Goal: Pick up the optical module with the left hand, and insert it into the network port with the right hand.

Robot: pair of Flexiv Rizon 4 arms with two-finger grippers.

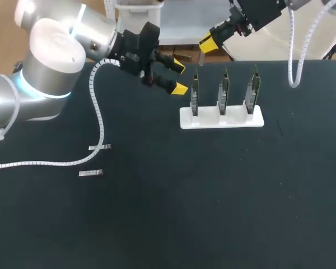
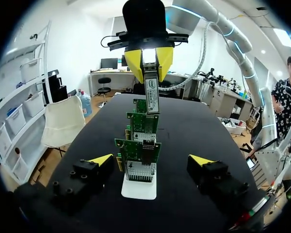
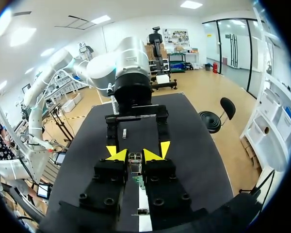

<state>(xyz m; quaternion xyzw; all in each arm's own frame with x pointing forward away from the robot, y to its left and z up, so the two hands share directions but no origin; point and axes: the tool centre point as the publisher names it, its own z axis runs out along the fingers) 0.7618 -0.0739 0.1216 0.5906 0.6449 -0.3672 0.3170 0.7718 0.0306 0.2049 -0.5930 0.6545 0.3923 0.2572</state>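
Note:
My right gripper [image 1: 209, 43] hangs above the back of the table, behind the white stand [image 1: 185, 119] that carries three upright green network boards [image 1: 224, 89]. It is shut on a slim silver optical module [image 2: 152, 94], which points down over the row of boards [image 2: 138, 150]. In its own view the module [image 3: 135, 160] sits pinched between the yellow tips of the right gripper [image 3: 135, 156]. My left gripper [image 1: 179, 78] is open and holds nothing, just left of the stand. The left gripper [image 2: 151, 160] faces the boards end-on.
Two spare silver modules [image 1: 99, 147] [image 1: 91, 173] lie on the black table at the left, beside the left arm's white cable [image 1: 98, 112]. The right arm's cable [image 1: 294, 61] hangs down at the back right.

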